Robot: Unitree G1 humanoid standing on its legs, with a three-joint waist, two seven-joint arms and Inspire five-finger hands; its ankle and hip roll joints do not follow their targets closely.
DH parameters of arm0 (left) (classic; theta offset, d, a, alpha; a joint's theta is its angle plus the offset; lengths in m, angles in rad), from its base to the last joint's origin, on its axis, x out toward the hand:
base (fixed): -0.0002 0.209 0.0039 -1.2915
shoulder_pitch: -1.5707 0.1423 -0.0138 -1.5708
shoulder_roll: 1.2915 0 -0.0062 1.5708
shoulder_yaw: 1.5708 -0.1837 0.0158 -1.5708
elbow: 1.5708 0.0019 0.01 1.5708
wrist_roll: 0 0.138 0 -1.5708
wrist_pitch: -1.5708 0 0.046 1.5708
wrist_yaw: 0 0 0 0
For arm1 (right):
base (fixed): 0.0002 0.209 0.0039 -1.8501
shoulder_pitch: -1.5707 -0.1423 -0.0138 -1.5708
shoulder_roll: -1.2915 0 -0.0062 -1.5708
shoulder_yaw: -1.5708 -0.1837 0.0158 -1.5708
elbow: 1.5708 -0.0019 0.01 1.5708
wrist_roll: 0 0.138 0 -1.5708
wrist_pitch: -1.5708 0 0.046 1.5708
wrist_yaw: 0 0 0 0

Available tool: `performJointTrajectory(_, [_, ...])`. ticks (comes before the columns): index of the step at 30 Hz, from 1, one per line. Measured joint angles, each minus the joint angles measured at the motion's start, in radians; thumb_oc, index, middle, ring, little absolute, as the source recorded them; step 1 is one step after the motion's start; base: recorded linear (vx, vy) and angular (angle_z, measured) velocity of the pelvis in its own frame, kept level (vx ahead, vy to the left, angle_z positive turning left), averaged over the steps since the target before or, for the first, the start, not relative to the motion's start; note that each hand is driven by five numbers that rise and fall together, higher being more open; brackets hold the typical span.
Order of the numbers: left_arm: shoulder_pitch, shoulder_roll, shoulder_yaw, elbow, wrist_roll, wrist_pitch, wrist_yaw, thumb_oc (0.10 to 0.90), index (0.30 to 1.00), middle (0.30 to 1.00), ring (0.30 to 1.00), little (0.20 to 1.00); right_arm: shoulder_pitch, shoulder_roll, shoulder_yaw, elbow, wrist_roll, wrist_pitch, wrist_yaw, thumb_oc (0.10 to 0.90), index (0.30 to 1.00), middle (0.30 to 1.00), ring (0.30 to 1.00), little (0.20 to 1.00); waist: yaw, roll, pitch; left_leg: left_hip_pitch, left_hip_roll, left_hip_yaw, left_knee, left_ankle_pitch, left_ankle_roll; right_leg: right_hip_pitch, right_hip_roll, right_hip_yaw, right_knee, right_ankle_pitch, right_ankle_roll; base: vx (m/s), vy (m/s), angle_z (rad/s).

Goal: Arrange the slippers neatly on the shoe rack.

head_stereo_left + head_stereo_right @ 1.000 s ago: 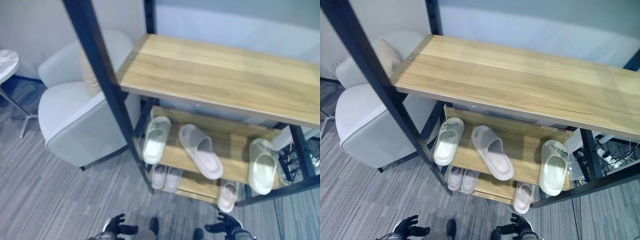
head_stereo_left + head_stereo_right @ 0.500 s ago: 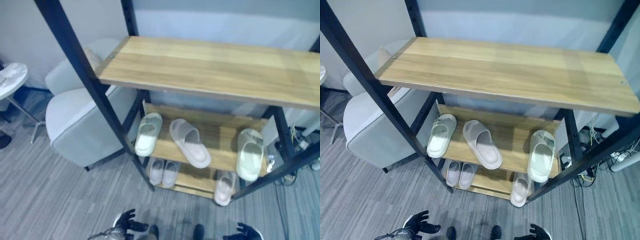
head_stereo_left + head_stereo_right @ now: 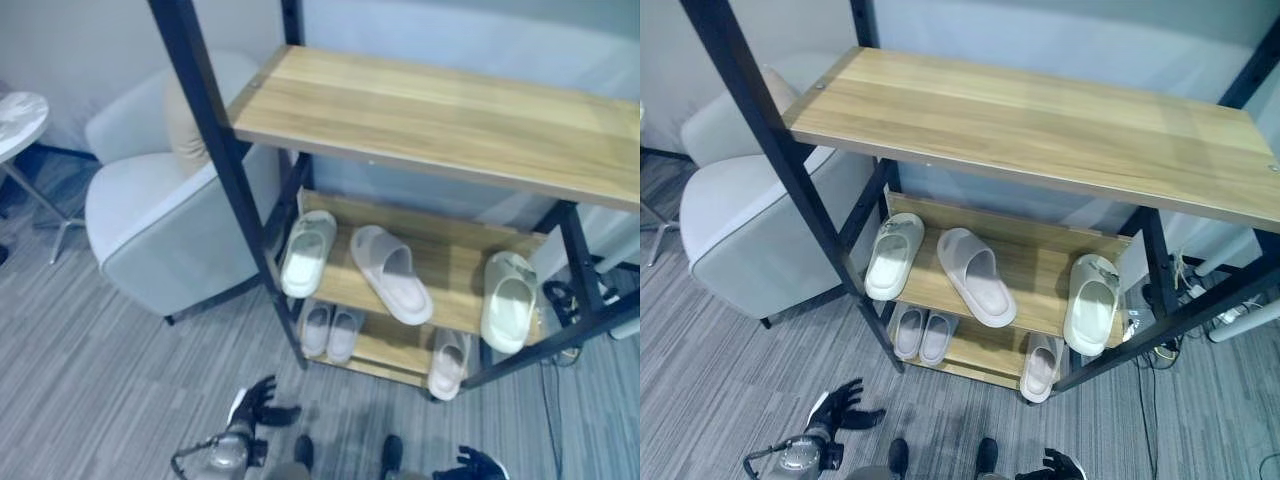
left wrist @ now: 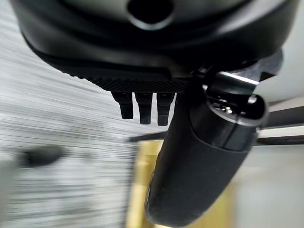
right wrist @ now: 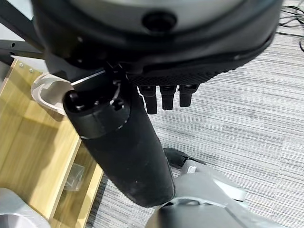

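Note:
The shoe rack has a black frame and wooden shelves. On its middle shelf a pale green slipper lies at the left and a beige slipper lies askew in the middle. Another pale green slipper overhangs the front edge at the right. The bottom shelf holds a small pinkish pair and a single pinkish slipper. My left hand hovers low over the floor in front of the rack, open and holding nothing. My right hand sits at the lower edge, fingers spread, also holding nothing.
A grey armchair with a beige cushion stands close to the rack's left post. A round marble side table is further left. Cables and a power strip lie on the floor right of the rack.
The camera has shifted. My left hand has come up further into view toward the rack; the right hand stays at the lower edge. The slippers lie as before.

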Motion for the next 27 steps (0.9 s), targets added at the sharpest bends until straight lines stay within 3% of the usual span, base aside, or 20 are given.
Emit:
performJointTrajectory(3, [0.094, 0.052, -0.002, -0.252, -0.036, -0.004, -0.022, 0.8, 0.9, 0.9, 0.9, 0.9, 0.025, -0.013, -0.008, -0.078, 0.0, -0.009, 0.0, 0.8, 0.9, 0.9, 0.9, 0.9, 0.0, 0.025, 0.0, 0.002, 0.02, -0.016, -0.021, 0.02, -0.02, 0.009, 0.026, -0.002, -0.02, 0.009, 0.001, -0.05, -0.08, 0.06])
performJointTrajectory(8, [0.078, 0.052, -0.001, -0.297, -0.037, -0.01, -0.038, 0.8, 0.9, 0.9, 0.9, 0.9, 0.018, -0.022, -0.01, -0.072, -0.001, -0.007, 0.0, 0.8, 0.9, 0.9, 0.9, 0.9, 0.0, 0.056, -0.005, 0.017, 0.037, -0.024, -0.03, 0.032, -0.032, 0.025, 0.041, -0.019, -0.02, 0.004, -0.013, -0.03, -0.047, 0.07])
performJointTrajectory(13, [0.095, 0.061, 0.0, -0.456, -0.038, 0.001, -0.043, 0.8, 0.9, 0.9, 0.9, 0.9, 0.047, -0.023, -0.016, -0.063, -0.016, -0.006, -0.002, 0.8, 0.9, 0.9, 0.9, 0.9, 0.002, 0.075, -0.004, 0.036, 0.037, -0.045, -0.039, 0.039, -0.031, 0.051, 0.043, -0.036, -0.02, -0.001, -0.017, 0.01, -0.017, 0.12])
performJointTrajectory(21, [0.047, 0.061, -0.001, -0.49, -0.026, -0.005, -0.007, 0.8, 0.9, 0.9, 0.9, 0.9, 0.045, -0.026, -0.017, -0.065, -0.032, -0.008, -0.004, 0.8, 0.9, 0.9, 0.9, 0.9, -0.023, 0.092, -0.007, 0.049, 0.039, -0.055, -0.04, 0.031, -0.04, 0.069, 0.044, -0.047, -0.02, -0.006, -0.014, 0.03, 0.002, 0.03])
performJointTrajectory(27, [-0.071, 0.076, 0.0, -0.494, 0.136, -0.005, 0.099, 0.8, 0.9, 0.9, 0.9, 0.9, 0.045, -0.026, -0.016, -0.065, -0.037, -0.009, -0.011, 0.8, 0.9, 0.9, 0.9, 0.9, -0.044, 0.092, -0.008, 0.05, 0.038, -0.046, -0.04, 0.031, -0.039, 0.063, 0.044, -0.037, -0.02, -0.005, -0.013, 0.07, 0.027, -0.04])
